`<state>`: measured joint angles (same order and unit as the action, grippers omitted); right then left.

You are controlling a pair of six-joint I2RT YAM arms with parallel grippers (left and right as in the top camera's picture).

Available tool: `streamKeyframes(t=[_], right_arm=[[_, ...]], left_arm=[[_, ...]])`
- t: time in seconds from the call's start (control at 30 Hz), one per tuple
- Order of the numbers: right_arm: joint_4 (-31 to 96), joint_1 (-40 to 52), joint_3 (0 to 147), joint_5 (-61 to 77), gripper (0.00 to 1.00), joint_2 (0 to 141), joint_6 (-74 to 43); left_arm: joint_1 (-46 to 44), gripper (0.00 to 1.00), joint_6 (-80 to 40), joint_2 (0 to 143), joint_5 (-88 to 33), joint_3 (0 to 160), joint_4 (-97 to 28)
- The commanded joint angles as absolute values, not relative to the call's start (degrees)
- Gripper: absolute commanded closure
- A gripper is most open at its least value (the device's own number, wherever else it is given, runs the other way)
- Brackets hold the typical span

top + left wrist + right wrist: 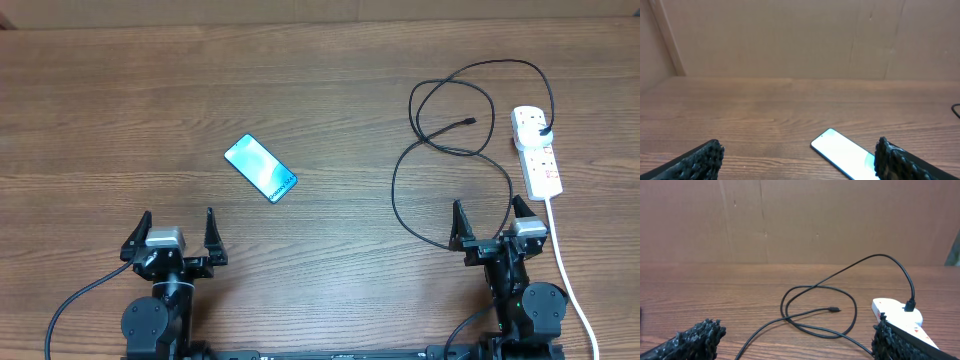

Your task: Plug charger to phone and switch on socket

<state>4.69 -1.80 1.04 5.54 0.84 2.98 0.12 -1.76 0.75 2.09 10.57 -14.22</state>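
The phone [261, 167] lies flat and slanted on the wood table, left of centre, screen up; the left wrist view shows the phone [842, 152] just ahead of my right finger. The charger cable [440, 150] loops over the right half of the table, its small tip [470, 122] lying free, its black plug [543, 132] seated in the white socket strip [535, 150]. My left gripper [176, 233] stands open near the front edge, below the phone. Also open, my right gripper [491, 222] sits just before the cable loops, the socket [897, 312] ahead to its right.
The socket's thick white cord [565, 270] runs down the right side past my right arm to the front edge. A cardboard wall [800, 37] closes the back of the table.
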Motion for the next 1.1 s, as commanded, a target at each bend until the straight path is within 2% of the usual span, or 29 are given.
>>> streamKeyframes(t=[0.0,0.17,0.63,1.07], right_arm=[[4.40,-1.96,0.47,5.58,0.00,0.16,3.07],[4.40,-1.96,0.47,5.58,0.00,0.16,3.07],[4.40,-1.96,0.47,5.58,0.00,0.16,3.07],[4.40,-1.96,0.47,5.58,0.00,0.16,3.07]], left_arm=[[0.40,0.01,-3.03,2.07,1.43,12.75,-14.11],[0.40,0.00,-3.01,6.79,1.45,15.75,-14.09],[0.36,0.00,-3.03,33.95,-3.49,36.03,-16.16],[0.30,0.00,-8.43,53.45,-8.88,51.62,-30.48]])
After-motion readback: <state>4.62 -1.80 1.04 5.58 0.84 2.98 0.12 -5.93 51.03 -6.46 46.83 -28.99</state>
